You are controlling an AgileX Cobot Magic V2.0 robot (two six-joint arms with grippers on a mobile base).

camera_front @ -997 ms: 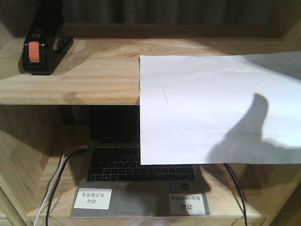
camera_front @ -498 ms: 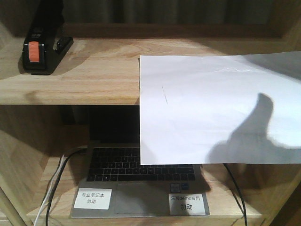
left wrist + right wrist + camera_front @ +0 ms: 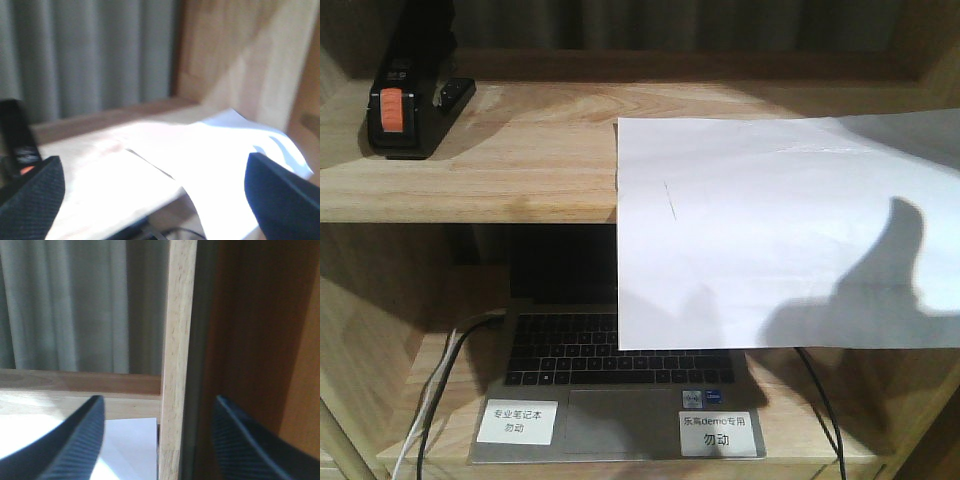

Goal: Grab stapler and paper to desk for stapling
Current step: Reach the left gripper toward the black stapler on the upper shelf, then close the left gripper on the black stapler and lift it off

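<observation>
1. Left gripper (image 3: 152, 165) gapes wide and empty. The paper (image 3: 225, 165) lies between and beyond its fingers, drooping over the shelf board (image 3: 100, 150). The stapler (image 3: 17, 145) stands just past the finger at the view's left.
2. Right gripper (image 3: 159, 401) is only partly open, holding nothing, and straddles a wooden upright (image 3: 175, 340). The paper (one corner only) shows beside one finger.
3. The front view best shows the lower compartment, which holds an open laptop (image 3: 620, 370).

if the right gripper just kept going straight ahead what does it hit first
Probably the shelf's upright side panel, whose front edge stands centred ahead of the open right gripper. The paper lies lower, to the left. Depth is unclear.
</observation>
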